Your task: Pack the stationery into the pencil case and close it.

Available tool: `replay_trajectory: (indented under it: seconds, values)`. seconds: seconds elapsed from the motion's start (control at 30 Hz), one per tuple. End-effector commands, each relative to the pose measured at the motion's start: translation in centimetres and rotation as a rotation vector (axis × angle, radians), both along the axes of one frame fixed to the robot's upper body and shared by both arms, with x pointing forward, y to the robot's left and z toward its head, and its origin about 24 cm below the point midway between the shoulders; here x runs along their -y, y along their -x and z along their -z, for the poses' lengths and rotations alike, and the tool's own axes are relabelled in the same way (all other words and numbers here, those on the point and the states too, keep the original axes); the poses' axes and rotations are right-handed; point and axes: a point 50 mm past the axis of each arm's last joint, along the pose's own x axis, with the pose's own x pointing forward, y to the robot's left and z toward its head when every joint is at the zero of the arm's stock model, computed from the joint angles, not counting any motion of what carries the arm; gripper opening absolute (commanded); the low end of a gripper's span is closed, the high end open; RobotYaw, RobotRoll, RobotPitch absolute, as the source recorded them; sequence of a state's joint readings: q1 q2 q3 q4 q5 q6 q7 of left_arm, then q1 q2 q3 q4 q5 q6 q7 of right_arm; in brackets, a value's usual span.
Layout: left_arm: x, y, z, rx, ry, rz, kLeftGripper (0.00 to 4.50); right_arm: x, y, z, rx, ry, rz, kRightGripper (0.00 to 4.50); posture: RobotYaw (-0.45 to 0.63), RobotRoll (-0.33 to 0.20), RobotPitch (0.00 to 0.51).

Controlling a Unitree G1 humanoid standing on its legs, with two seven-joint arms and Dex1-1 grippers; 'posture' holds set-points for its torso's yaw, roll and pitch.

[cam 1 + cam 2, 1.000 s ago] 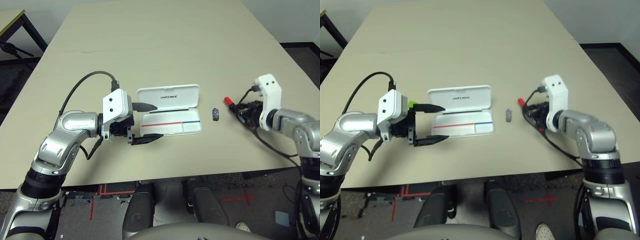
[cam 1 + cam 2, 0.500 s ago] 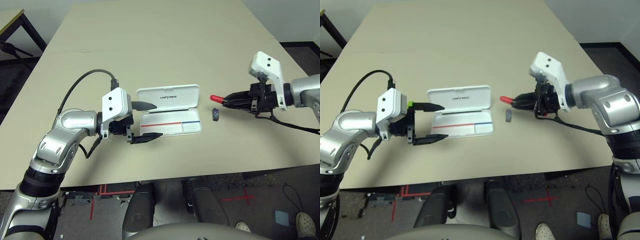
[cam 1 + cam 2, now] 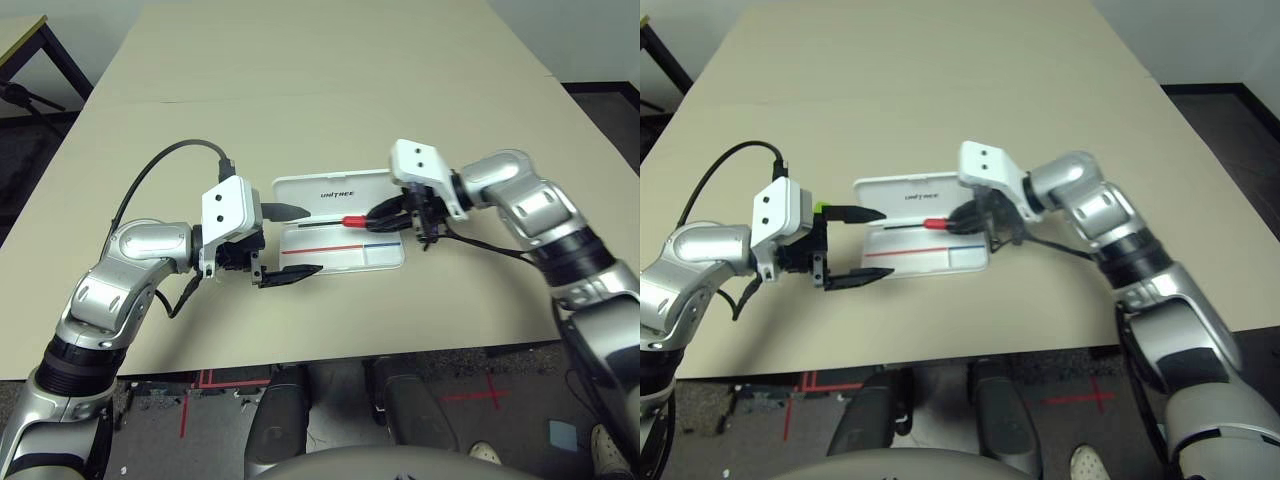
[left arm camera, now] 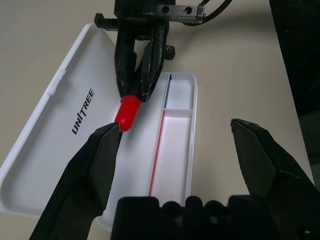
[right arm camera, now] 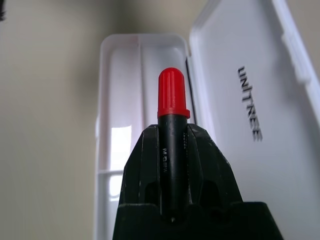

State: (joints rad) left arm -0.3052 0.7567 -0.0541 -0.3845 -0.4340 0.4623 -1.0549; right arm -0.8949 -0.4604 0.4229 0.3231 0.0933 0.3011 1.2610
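Observation:
The pencil case point(image 3: 372, 253) lies open in the middle of the table, its white lid point(image 4: 55, 125) with the black print folded flat away from me. My right gripper point(image 3: 380, 213) is shut on the black body of the red marker point(image 3: 354, 220). It holds the marker level just over the hinge side of the tray point(image 5: 120, 90), red cap point(image 5: 173, 92) pointing towards my left gripper. My left gripper point(image 3: 298, 242) stands open at the case's left end, one finger point(image 4: 95, 165) on each side of it. A bit of the lime-green stick point(image 3: 824, 208) shows behind the left wrist.
The beige table point(image 3: 300, 80) stretches far beyond the case, with a seam across it. A black cable point(image 3: 160, 175) loops over my left forearm. Dark floor lies off both side edges, and another table's corner point(image 3: 20, 35) is at the far left.
My right arm has swung left from the table's right side, carrying the red marker from beside the case to over its open tray. The left arm has stayed put.

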Motion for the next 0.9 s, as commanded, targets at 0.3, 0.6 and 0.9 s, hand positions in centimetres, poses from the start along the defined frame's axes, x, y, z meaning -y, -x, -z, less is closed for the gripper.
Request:
replay_trajectory:
  seconds: [0.3,0.6,0.9]
  values:
    - [0.0,0.5,-0.1,0.012,-0.012,-0.005,4.50,-0.6,0.0,1.1,0.004,0.010,-0.025,1.59,-0.03,0.000,0.144]
    - [0.0,0.4,-0.1,0.011,-0.011,-0.004,4.50,1.2,1.6,-0.9,-0.136,-0.215,-0.018,4.49,-0.05,0.000,0.144]
    - [-0.3,0.2,0.0,-0.001,0.006,-0.026,4.50,7.3,4.9,-0.1,-0.128,-0.339,0.095,4.49,-0.07,0.000,0.152]
